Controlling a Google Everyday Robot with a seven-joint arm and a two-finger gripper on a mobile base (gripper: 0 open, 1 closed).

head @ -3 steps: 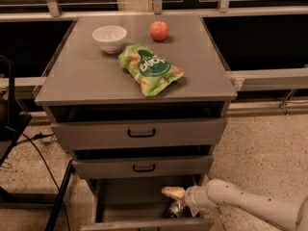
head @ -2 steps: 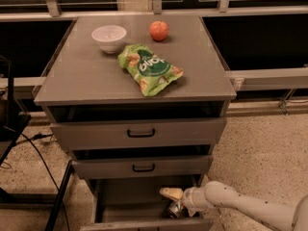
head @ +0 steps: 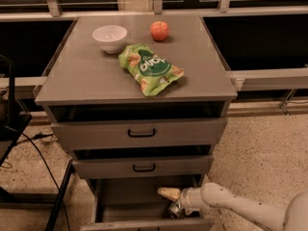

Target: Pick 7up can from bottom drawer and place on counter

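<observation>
7up can shows as a small silvery shape in the right front part of the bottom drawer. It is just behind the drawer's front wall, which hides its lower part. So little of it shows that I cannot tell which way its long axis runs, or whether it is upright or lying down.

My gripper is inside that drawer, right at the can and just above it, pointing left. It is open and is not grasping the can. My white arm comes in low from the right, over the drawer's right side.

The bottom drawer is pulled well out, and the rest of its grey floor lies bare to the left of my gripper. Directly above my gripper the front of the middle drawer hangs close overhead. The top drawer is above that one, and each has a black handle.

The counter lies well above all this. A green snack bag lies near its middle, its long axis running from back left to front right. A white bowl stands behind it to the left, and a red apple behind it near the back edge. The bag's back left end lies against the bowl; the apple is apart from both.
</observation>
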